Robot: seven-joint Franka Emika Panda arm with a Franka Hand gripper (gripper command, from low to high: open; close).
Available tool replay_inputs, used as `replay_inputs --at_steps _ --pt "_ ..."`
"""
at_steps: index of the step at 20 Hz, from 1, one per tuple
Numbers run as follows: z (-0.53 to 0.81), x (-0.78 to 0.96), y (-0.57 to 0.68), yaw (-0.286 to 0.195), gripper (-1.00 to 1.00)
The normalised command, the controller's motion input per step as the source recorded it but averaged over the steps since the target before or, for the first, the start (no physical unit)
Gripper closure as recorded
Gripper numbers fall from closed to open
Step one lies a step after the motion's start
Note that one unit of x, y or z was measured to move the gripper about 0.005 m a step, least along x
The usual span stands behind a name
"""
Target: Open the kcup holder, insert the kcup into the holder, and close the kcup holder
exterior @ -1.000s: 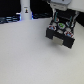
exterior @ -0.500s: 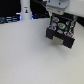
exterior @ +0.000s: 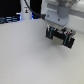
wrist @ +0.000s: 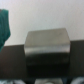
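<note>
The gripper (exterior: 58,26) hangs over the kcup holder (exterior: 60,36), upper right; whether it's open, I can't tell. Opening comes next, needing a hold on the drawer front.

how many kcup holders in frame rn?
1. The kcup holder sits on the white table toward the exterior view's upper right, directly under the arm. The wrist view shows a grey boxy surface, probably part of it. More could be hidden off-frame.

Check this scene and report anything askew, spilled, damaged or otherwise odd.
Nothing stands out. In the exterior view the gripper hangs over the black kcup holder on the white table, with no spill or damage visible. The pictures are blurry, so small faults could be missed. The green shape in the wrist view is too blurred to identify.
</note>
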Motion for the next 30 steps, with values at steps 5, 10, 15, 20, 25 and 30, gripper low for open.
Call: replay_inputs --at_steps 5,10,15,20,25,30 --pt "-0.21 -0.01 0.24 0.189 -1.00" --pt "-0.18 -0.11 0.28 0.202 -1.00" --pt "-0.06 -0.24 0.34 0.194 -1.00" --pt "0.00 -0.32 0.43 0.140 -1.00" --pt "-0.03 -0.37 0.38 0.143 -1.00" --pt "0.00 -0.47 0.51 0.088 -1.00"
